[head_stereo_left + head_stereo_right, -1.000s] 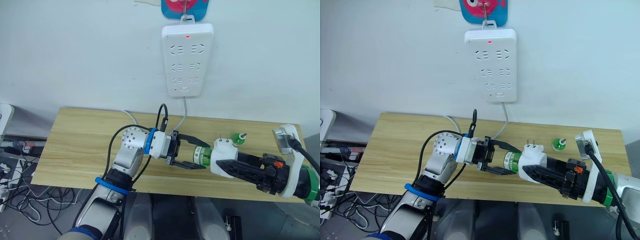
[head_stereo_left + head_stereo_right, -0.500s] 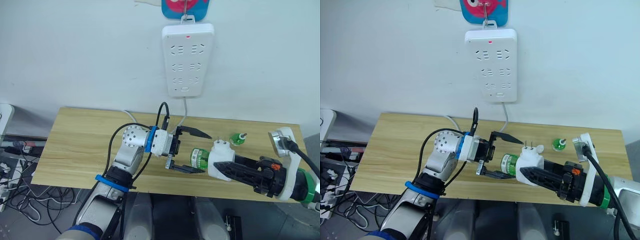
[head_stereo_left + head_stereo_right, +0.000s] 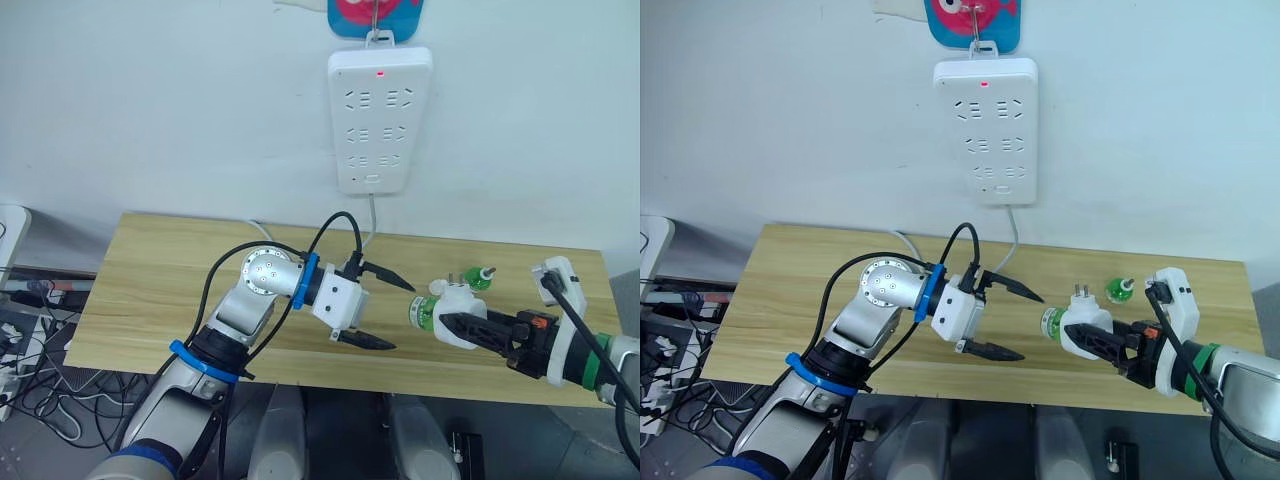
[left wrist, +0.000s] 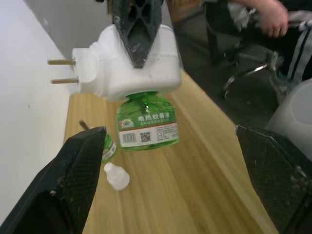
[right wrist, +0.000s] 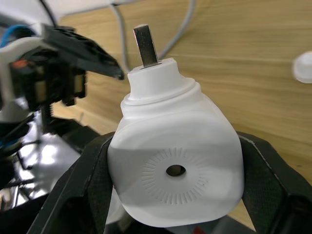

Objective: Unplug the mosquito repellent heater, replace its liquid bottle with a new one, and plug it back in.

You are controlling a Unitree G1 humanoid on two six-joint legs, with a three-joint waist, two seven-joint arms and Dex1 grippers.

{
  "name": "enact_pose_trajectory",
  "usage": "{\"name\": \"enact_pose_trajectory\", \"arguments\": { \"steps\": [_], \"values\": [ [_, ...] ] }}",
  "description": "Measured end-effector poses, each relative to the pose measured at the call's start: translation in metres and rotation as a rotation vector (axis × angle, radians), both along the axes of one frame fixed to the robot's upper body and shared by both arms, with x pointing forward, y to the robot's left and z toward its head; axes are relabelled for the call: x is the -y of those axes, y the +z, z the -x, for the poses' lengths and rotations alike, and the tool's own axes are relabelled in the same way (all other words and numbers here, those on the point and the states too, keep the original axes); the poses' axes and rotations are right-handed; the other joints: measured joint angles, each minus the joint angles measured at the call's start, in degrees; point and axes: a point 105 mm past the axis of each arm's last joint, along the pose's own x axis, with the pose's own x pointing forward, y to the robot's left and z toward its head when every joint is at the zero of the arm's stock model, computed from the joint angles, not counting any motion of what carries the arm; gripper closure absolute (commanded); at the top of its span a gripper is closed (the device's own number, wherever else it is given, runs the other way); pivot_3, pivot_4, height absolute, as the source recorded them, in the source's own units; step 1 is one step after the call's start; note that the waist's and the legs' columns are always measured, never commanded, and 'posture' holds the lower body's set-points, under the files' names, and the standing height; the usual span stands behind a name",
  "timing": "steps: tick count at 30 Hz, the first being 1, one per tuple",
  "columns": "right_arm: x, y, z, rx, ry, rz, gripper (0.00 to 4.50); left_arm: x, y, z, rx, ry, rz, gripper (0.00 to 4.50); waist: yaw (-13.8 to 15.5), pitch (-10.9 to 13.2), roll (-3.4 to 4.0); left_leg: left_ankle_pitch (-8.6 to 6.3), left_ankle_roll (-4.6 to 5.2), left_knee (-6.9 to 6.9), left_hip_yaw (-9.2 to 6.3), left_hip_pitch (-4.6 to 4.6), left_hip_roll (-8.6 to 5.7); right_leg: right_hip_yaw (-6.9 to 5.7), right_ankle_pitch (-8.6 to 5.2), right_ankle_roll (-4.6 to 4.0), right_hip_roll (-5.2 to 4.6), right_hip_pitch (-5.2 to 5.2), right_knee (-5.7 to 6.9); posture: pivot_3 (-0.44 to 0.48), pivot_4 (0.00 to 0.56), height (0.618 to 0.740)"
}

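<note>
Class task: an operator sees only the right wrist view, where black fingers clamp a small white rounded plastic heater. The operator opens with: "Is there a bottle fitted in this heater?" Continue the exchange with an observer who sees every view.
Observer: Yes. A green liquid bottle with a printed label sits in the white rounded plastic heater, opposite the end that faces you.
Operator: Is the left gripper holding that bottle?
Observer: No. It is open, with its fingertips just short of the bottle, and it touches nothing.
Operator: Where is the other bottle?
Observer: A second small green bottle stands on the wooden table, on the wall side of the heater.
</note>
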Motion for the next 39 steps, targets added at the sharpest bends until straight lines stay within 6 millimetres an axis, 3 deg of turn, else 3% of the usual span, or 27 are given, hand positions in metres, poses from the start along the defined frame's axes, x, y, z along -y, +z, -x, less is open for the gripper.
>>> {"name": "enact_pose_trajectory", "arguments": {
  "steps": [7,20,23,28,29,38,39],
  "values": [
    [-0.010,-0.006,0.001,-0.013,-0.128,-0.002,1.38,0.009,-0.007,-0.004,0.028,0.047,-0.033,0.02,-0.05,-0.01,0.01,0.02,-0.04,-0.01,0.00,0.00,0.01,0.01,0.00,0.00,0.00,-0.03,0.01,0.050,0.376,0.740],
    [-0.034,0.001,0.003,-0.038,-0.263,-0.113,1.38,0.022,-0.009,-0.011,0.080,0.060,-0.010,0.02,-0.33,-0.03,0.01,0.04,-0.07,-0.01,0.00,0.00,0.01,0.01,0.00,0.00,-0.01,-0.05,0.03,0.035,0.382,0.740],
    [-0.037,0.001,0.003,-0.049,-0.278,-0.123,1.38,0.022,-0.009,-0.012,0.085,0.060,-0.006,0.59,-0.37,-0.03,0.01,0.05,-0.07,0.00,-0.01,0.00,0.01,0.01,0.00,0.00,-0.01,-0.05,0.04,0.036,0.381,0.740],
    [-0.040,0.000,0.004,-0.066,-0.277,-0.128,1.38,0.021,-0.009,-0.015,0.095,0.065,-0.004,2.14,-0.37,-0.03,0.01,0.05,-0.06,0.00,-0.02,0.00,0.00,0.00,0.00,-0.01,-0.02,-0.05,0.05,0.035,0.383,0.740],
    [-0.040,0.000,0.003,-0.065,-0.278,-0.128,1.38,0.021,-0.009,-0.015,0.096,0.064,-0.004,2.28,-0.37,-0.03,0.01,0.05,-0.06,0.00,-0.01,0.00,0.00,0.00,0.00,-0.01,-0.02,-0.05,0.05,0.035,0.383,0.740],
    [-0.041,0.000,0.002,-0.064,-0.279,-0.129,1.38,0.022,-0.008,-0.016,0.098,0.061,-0.005,2.28,-0.38,-0.04,0.01,0.04,-0.04,0.00,-0.02,0.00,0.00,0.00,0.00,-0.01,-0.02,-0.05,0.05,0.037,0.386,0.740],
    [-0.040,0.000,0.002,-0.063,-0.275,-0.125,1.03,0.022,-0.008,-0.016,0.096,0.061,-0.006,2.28,-0.37,-0.04,0.01,0.04,-0.04,0.00,-0.02,0.00,0.00,0.00,0.00,-0.01,-0.01,-0.05,0.05,0.037,0.386,0.740]
  ]
}}
